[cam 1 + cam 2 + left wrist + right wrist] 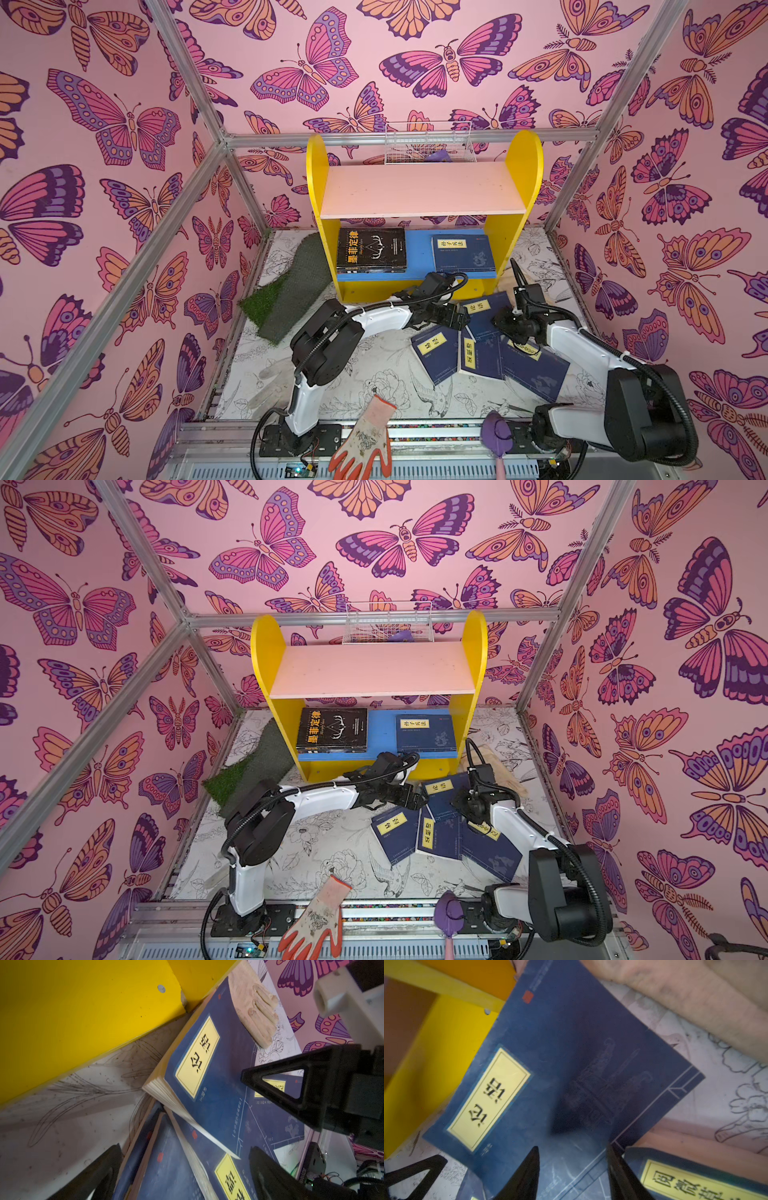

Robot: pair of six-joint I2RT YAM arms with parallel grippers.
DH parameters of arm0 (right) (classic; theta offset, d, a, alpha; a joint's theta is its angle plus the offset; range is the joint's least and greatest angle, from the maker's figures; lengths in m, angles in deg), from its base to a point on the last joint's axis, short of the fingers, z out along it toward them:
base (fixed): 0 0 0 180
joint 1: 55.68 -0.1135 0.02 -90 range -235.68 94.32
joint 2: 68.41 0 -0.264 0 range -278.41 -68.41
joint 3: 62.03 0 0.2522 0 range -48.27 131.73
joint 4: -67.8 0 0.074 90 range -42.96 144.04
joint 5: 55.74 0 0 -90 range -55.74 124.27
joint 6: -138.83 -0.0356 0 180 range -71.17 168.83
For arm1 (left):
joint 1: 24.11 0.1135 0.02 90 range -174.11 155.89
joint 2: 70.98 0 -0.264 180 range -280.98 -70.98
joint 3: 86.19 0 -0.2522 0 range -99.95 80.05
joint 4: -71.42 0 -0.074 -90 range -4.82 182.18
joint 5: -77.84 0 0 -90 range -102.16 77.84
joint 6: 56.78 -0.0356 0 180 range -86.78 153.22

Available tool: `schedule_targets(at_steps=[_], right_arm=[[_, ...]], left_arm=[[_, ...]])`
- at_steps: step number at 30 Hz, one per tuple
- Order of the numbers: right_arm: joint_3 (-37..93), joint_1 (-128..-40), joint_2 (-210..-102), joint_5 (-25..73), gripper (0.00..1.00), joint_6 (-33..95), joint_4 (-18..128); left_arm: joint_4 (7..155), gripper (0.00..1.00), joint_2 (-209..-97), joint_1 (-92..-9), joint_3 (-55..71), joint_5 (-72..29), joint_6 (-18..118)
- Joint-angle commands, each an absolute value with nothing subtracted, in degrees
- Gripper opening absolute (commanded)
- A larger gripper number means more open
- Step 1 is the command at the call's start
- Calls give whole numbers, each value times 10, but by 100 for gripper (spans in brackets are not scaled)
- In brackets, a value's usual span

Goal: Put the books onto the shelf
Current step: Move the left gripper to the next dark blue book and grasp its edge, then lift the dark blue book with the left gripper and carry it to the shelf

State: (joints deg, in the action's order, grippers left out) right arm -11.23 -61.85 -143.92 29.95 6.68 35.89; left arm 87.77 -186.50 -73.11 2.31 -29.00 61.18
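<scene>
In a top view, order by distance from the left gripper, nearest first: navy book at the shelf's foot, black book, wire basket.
From the left gripper:
1. navy book: beside it, at the foot of the shelf.
2. black book: left on the shelf's lower board.
3. wire basket: behind the shelf's top.

Pink upper board [422, 189] free between yellow panels [318, 166]

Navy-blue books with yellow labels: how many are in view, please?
6 books: one on the shelf's lower board, five overlapping on the table before it; more may hide underneath.
</scene>
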Motion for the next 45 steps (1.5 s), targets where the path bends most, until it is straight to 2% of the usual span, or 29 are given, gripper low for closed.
schedule_targets(at_steps=[1,7,18,24,31,35,41,45], right_arm=[[-82,-598,-1456,344,55,75,364],[-37,-546,-1508,367,61,73,361],[-26,-518,-1617,302,58,113,408],[-92,-525,-1596,233,55,98,467],[-130,-530,-1551,218,54,101,463],[-131,-533,-1546,213,54,105,455],[-132,-539,-1538,214,54,106,455],[-130,-542,-1528,218,54,105,453]], left_arm=[[867,95,-1885,-728,3,-290,628],[873,91,-1900,-728,-7,-282,630],[874,89,-1921,-728,-25,-293,634],[872,88,-1933,-726,-28,-295,641],[856,84,-1940,-721,-27,-305,652],[850,78,-1945,-719,-30,-315,653],[840,59,-1946,-719,-34,-336,655],[839,60,-1938,-719,-30,-335,656]])
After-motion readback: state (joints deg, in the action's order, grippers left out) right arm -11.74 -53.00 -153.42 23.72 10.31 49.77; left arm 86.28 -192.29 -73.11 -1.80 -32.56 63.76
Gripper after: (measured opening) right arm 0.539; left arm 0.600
